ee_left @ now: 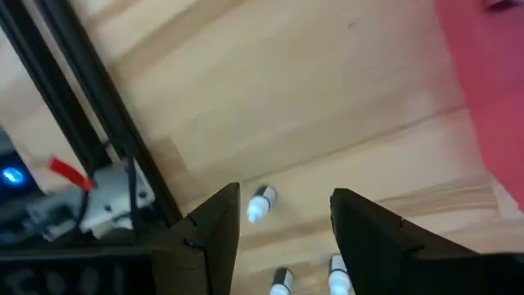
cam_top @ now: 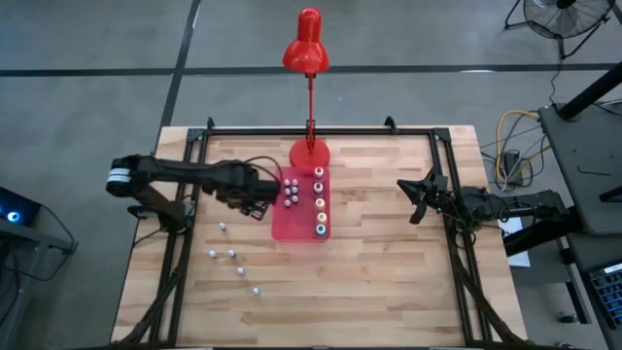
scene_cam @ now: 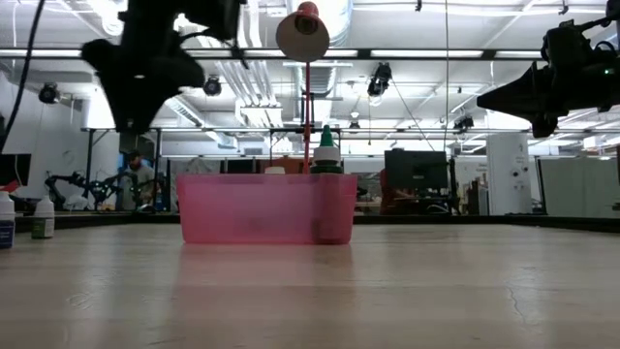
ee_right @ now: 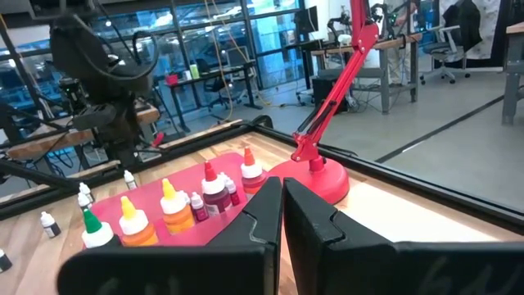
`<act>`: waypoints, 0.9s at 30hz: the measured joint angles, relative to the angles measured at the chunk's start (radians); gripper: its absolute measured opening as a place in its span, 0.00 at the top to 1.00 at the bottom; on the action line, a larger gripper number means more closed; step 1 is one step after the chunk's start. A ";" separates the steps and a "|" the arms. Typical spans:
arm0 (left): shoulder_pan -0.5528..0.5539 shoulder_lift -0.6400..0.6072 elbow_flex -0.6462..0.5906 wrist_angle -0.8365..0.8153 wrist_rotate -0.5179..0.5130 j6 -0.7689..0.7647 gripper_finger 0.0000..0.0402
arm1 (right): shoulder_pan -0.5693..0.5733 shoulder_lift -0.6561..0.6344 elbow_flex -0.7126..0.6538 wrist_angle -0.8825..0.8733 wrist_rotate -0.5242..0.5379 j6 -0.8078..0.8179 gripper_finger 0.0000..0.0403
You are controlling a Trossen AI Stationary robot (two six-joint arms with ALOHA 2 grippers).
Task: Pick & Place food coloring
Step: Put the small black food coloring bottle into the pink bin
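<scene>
Over on the left, the left pincer [cam_top: 259, 201] hangs above the counter [cam_top: 389, 282] just off the red tray [cam_top: 292, 226], at its nine o'clock edge — fingers parted, nothing between them. Its wrist view looks down past those released fingers at bare wood and three small white-capped bottles, all standing upright.

From above, the loose food coloring bottles [cam_top: 231, 255] are scattered at about seven o'clock from that pincer, near but clear of it, a small cluster trailing toward the counter's front edge. That bearing is what the next reach turns on, I'd say: the left arm is by far the nearer one, and it would have to swing back and down toward seven o'clock. Whether each stray stands or lies is hard to tell from overhead, so the long axis needs checking before closing.

Centre — the tray already carries a column of bigger coloured-cap bottles [cam_top: 319, 200] and a few small ones [cam_top: 291, 191], with the red lamp [cam_top: 308, 51] at its twelve o'clock.

Far right, the right pincer [cam_top: 416, 199] waits at three o'clock, well apart, clenched on nothing.
</scene>
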 joint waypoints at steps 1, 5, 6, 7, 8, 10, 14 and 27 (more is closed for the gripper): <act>-0.005 -0.023 -0.030 0.012 0.008 -0.027 0.59 | 0.000 0.000 0.000 0.000 0.000 0.000 0.98; -0.015 -0.103 -0.145 0.052 0.050 -0.102 0.59 | 0.000 0.000 0.000 0.000 0.000 0.000 0.98; -0.016 -0.120 -0.171 0.067 0.064 -0.117 0.59 | 0.000 0.000 0.000 0.000 0.000 0.000 0.98; -0.018 -0.134 -0.196 0.080 0.070 -0.129 0.59 | 0.000 0.000 0.000 0.000 0.000 0.000 0.98; -0.018 -0.149 -0.221 0.090 0.078 -0.141 0.59 | 0.000 0.000 0.000 0.000 0.000 0.000 0.98; -0.019 -0.172 -0.270 0.116 0.096 -0.158 0.59 | 0.000 0.000 0.000 0.000 0.000 0.000 0.98; -0.022 -0.203 -0.362 0.182 0.118 -0.182 0.59 | 0.000 0.000 0.000 0.000 0.000 0.000 0.98; -0.022 -0.235 -0.572 0.410 0.185 -0.255 0.59 | 0.000 0.000 0.000 0.000 0.000 0.000 0.98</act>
